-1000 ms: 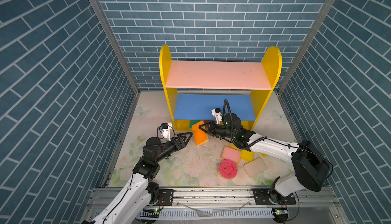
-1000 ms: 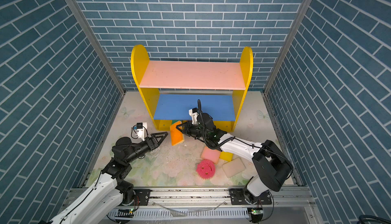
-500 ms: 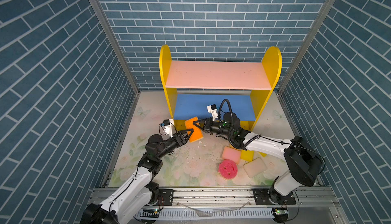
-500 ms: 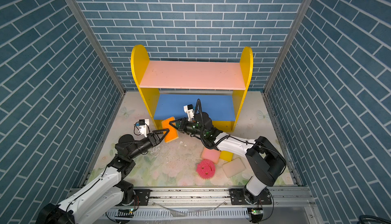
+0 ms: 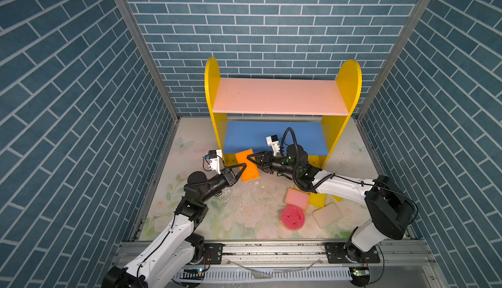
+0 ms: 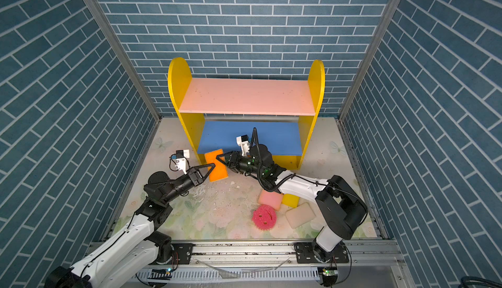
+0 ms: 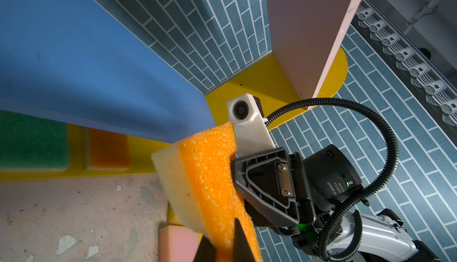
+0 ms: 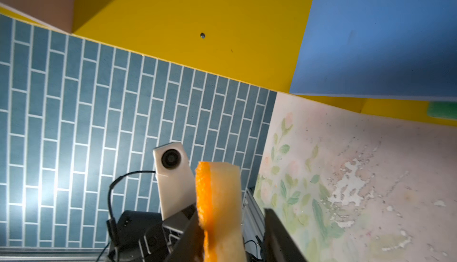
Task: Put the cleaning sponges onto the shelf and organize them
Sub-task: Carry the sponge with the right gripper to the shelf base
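- In front of the shelf's [image 5: 212, 82] lower left corner, an orange sponge [image 5: 246, 165] with a pale backing hangs tilted between the two arms, its upper end overlapping the front edge of the blue middle board [image 5: 244, 140] in both top views.
- The left gripper [image 5: 242, 169] has it: in the left wrist view the two dark fingers [image 7: 241, 243] pinch the sponge's near end tight, the foam squeezed in between them.
- The right gripper [image 5: 251, 159] faces it from the other side. In the right wrist view its jaws stand apart around the sponge's edge [image 8: 217, 199], one finger against the orange face, the other clear of the pale side with a gap showing.
- On the shelf's yellow base, under the blue board, a green sponge [image 7: 32, 144] and a second orange sponge [image 7: 108, 149] sit side by side.
- The pink upper board [image 5: 279, 96] is bare.
- Over on the right of the floral mat [image 5: 244, 213], a pink block sponge [image 5: 297, 198] lies against a yellow sponge [image 5: 317, 200], partly under the right arm.
- Just in front of those, a round pink smiley sponge [image 5: 292, 216] and a cream sponge [image 5: 327, 214] lie near each other.
- The mat is flaked and littered with pale crumbs around the middle.
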You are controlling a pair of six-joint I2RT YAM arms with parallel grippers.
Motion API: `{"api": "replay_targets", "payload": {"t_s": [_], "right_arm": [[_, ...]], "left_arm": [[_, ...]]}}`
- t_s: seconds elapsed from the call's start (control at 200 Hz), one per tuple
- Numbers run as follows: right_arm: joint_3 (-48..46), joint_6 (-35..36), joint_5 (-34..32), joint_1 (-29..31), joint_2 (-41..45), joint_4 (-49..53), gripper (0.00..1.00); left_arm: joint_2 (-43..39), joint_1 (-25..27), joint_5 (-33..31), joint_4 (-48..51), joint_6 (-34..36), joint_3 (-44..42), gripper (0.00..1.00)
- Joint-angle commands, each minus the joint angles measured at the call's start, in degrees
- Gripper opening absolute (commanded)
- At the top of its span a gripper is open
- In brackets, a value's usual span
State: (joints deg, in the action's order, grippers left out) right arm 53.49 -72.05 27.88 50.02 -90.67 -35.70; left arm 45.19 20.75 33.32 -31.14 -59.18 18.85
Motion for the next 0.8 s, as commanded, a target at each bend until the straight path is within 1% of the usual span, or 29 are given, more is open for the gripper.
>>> {"api": "replay_targets", "payload": {"t_s": [0.0, 0.06, 0.145, 0.285, 0.36, 0.47, 0.555, 0.615, 0.675, 0.735, 0.795], "right_arm": [[-1.79, 4.83, -0.97, 0.37, 6.02, 8.51, 0.52], [-2.23, 6.71, -1.70, 0.33, 8.03, 12.49, 0.55], [-2.97, 7.97, -2.22, 0.42, 10.16, 15.88, 0.55], [-4.21, 7.65, -0.39, 0.52, 11.53, 17.21, 0.50], [-3.89, 7.79, 1.04, 1.10, 11.24, 18.38, 0.49], [-2.82, 8.96, 1.48, 2.24, 10.31, 20.60, 0.48], [-2.17, 9.39, 1.30, 2.71, 9.58, 21.04, 0.40], [-1.92, 9.39, 1.30, 2.91, 9.31, 20.50, 0.33], [-1.90, 9.46, 1.22, 2.89, 9.17, 20.16, 0.23], [-2.20, 9.56, 0.68, 2.89, 9.28, 20.03, 0.11], [-2.72, 9.69, 0.05, 2.91, 9.69, 19.97, 0.01]], "left_arm": [[-0.98, -0.29, -0.27, 1.79, 1.70, 0.81, 0.09], [-1.00, -0.28, -0.20, 1.26, 1.24, 0.39, 0.09], [-1.24, -0.27, -0.26, 1.03, 0.99, 0.12, 0.09], [-2.09, -0.28, -1.15, 2.04, 1.43, 0.13, 0.09], [-2.05, -0.34, -1.27, 2.02, 1.49, 0.27, 0.09], [-1.64, -0.28, -1.33, 1.70, 1.43, 0.28, 0.09], [-1.60, -0.30, -1.42, 1.50, 1.29, 0.18, 0.09], [-1.59, -0.27, -1.50, 1.42, 1.31, 0.13, 0.09], [-1.60, -0.29, -1.50, 1.18, 1.32, 0.00, 0.09], [-1.60, -0.30, -1.42, 1.01, 1.19, -0.21, 0.10], [-1.72, -0.28, -1.12, 1.08, 1.17, -0.20, 0.15]]}}
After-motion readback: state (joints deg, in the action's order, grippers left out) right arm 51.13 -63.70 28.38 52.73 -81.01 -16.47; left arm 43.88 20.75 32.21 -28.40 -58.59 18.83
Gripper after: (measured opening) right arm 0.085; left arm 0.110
